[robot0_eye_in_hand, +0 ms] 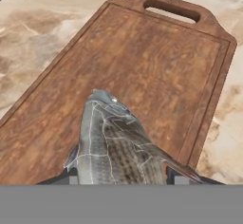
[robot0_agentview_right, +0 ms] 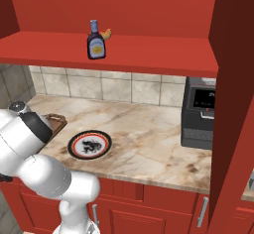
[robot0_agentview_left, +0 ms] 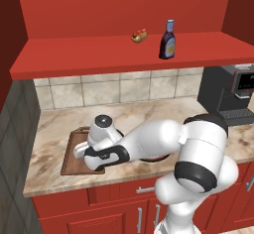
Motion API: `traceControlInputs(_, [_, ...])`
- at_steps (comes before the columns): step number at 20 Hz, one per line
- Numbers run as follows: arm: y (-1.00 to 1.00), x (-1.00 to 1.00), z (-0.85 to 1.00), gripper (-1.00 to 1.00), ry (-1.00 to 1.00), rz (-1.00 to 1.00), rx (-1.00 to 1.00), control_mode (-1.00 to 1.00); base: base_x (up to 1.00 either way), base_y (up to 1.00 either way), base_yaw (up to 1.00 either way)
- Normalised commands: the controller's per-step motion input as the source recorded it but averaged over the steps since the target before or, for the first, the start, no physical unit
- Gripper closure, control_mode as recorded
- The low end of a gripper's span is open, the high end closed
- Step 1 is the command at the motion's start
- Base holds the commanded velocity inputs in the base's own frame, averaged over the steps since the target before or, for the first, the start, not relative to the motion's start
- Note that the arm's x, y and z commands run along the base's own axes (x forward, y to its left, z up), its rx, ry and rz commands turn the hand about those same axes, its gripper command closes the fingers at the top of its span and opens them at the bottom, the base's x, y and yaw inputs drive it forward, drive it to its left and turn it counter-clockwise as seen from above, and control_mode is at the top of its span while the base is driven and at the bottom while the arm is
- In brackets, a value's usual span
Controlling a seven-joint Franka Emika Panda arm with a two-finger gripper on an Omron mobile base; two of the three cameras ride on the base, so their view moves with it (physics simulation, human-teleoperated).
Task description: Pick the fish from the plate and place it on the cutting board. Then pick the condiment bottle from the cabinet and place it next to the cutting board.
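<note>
Silvery-grey scaled fish (robot0_eye_in_hand: 111, 144) sits between the two dark fingertips (robot0_eye_in_hand: 71, 179) of the gripper (robot0_eye_in_hand: 124, 180), which is closed part-way on its body, head pointing toward the handle end of the rectangular dark-brown wooden cutting board (robot0_eye_in_hand: 142, 61). In the hand view the fish lies over the board's inner surface, near its middle; whether it touches the wood or hangs just above it cannot be told. The board rests on the marbled beige table (robot0_agentview_left: 144, 114) near its left front corner, its handle loop (robot0_eye_in_hand: 171, 10) at the far end in the hand view. In the left base view the white arm bends low over the board (robot0_agentview_left: 72, 153), hiding the fish. The round white plate with black rim, orange ring and black centre motif (robot0_agentview_right: 90, 145) lies on the table just beside the board, toward the front edge. On the open shelf of the large red cabinet (robot0_agentview_left: 99, 54) stands the dark purple-brown condiment bottle with light blue cap (robot0_agentview_left: 167, 40), upright, with a small yellow-and-red hot dog (robot0_agentview_left: 139, 35) near it. A black coffee machine (robot0_agentview_left: 233, 91) stands at the table's right end.
</note>
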Motion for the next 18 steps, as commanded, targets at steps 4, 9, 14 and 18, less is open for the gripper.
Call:
traceControlInputs(4, [0.07,0.04,-0.17,1.00,-0.04,0.00,0.00,-1.00,0.00,0.00,0.00])
traceControlInputs(9, [0.10,0.01,-0.20,1.00,-0.05,0.00,0.00,-1.00,0.00,0.00,0.00])
traceControlInputs(14, [0.10,0.03,-0.14,1.00,-0.04,0.00,0.00,-1.00,0.00,0.00,0.00])
traceControlInputs(18, [0.09,0.05,-0.12,1.00,-0.02,0.00,0.00,-1.00,0.00,0.00,0.00])
